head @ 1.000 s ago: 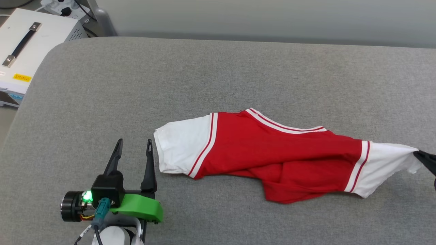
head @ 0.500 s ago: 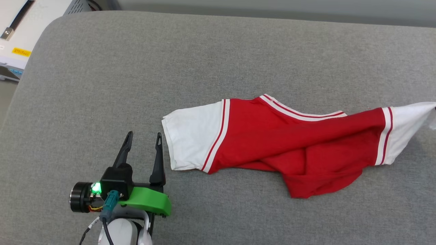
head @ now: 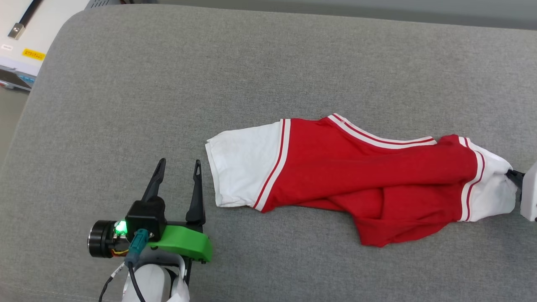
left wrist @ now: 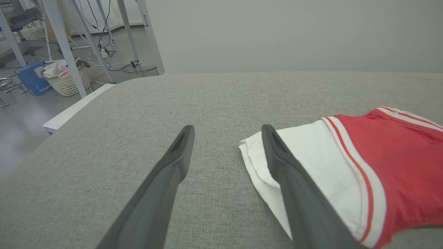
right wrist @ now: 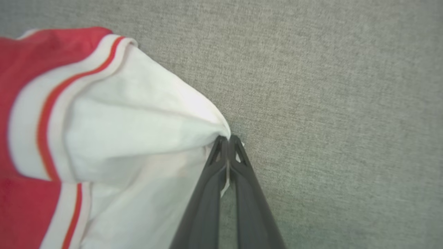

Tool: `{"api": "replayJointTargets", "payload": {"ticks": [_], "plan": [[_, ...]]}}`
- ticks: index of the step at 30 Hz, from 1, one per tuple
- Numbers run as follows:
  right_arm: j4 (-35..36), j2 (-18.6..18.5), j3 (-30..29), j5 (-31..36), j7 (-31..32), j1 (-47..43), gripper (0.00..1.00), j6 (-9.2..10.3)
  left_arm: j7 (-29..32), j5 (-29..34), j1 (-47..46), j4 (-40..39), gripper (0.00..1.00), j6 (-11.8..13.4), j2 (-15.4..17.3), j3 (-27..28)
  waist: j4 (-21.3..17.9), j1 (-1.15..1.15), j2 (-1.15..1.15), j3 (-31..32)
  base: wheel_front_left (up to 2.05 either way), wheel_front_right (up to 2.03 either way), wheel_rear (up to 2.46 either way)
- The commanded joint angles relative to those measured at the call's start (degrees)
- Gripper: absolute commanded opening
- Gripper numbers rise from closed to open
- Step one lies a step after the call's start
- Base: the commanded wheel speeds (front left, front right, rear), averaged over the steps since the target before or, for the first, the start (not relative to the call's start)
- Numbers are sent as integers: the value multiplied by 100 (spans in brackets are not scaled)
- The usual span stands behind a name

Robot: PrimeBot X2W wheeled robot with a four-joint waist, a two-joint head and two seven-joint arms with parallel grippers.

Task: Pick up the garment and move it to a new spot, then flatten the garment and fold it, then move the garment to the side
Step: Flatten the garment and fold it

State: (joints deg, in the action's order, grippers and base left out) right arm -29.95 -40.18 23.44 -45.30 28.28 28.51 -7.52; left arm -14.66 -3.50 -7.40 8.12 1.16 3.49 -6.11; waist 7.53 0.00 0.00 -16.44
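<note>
A lab: floor cables [left wrist: 102,53], metal frame legs [left wrist: 64,45], a white instrument case [head: 46,25].

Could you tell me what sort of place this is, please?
Probably a lab or workshop: a grey padded worktable, metal frame legs with loose floor cables, and a laundry basket.

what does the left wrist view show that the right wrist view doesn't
Left wrist view, not the right: the open left gripper beside a flat white sleeve, and a basket and blue box on the floor. Right wrist view, not the left: the right gripper shut on a bunched white sleeve. Both: the garment's red body with striped trim, on the grey padded surface.
</note>
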Motion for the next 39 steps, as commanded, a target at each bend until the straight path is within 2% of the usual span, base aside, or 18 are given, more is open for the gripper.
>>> {"api": "replayJointTargets", "payload": {"ticks": [1, 2, 8, 13, 17, 22, 24, 28, 34, 39], "plan": [[-112, 97, 114, -51, -157, -46, 41, 3, -34, 7, -48, 12, 100, -37, -35, 44, -18, 0, 0, 99, 0, 0, 0], [-114, 70, 119, -60, -377, -51, 100, 3, -34, 6, -35, 21, 100, -46, -27, 82, -33, 0, 0, 153, 0, 0, 0], [128, -33, -11, 8, -1879, -302, 100, 3, -34, -50, -34, 50, 100, -210, 106, 310, -145, 0, 0, 450, 0, 0, 0], [426, 62, -248, 256, -2796, -637, 100, 3, -34, -156, -214, 147, 100, -455, 324, 499, -287, 0, 0, 557, 0, 0, 0], [703, 306, -626, 629, -3434, -892, 100, 3, -34, -237, -609, 449, 100, -665, 629, 521, -390, 0, 0, 568, 0, 0, 0], [1081, 727, -1087, 1157, -3847, -1212, 100, 3, 208, -437, -1358, 961, 100, -827, 1060, 226, -484, 0, 0, 551, 0, 0, 0], [1249, 911, -1268, 1352, -3923, -1345, 100, 3, 485, -633, -1705, 1122, 100, -852, 1232, 40, -516, 0, 0, 538, 0, 0, 0], [1628, 1292, -1499, 1715, -3893, -1658, 100, 3, 1304, -1306, -2369, 1322, 100, -861, 1680, -740, -582, 0, 0, 495, 0, 0, 0], [2106, 1673, -1689, 2038, -3648, -2005, 100, 3, 3012, -2585, -3170, 1447, 100, -863, 2402, -1979, -716, 0, 0, 369, 0, 0, 0], [2347, 1823, -1739, 2186, -3476, -2127, 100, 3, 4408, -3553, -3667, 1454, 100, -864, 2841, -2896, -837, 0, 0, 213, 0, 0, 0]]}}
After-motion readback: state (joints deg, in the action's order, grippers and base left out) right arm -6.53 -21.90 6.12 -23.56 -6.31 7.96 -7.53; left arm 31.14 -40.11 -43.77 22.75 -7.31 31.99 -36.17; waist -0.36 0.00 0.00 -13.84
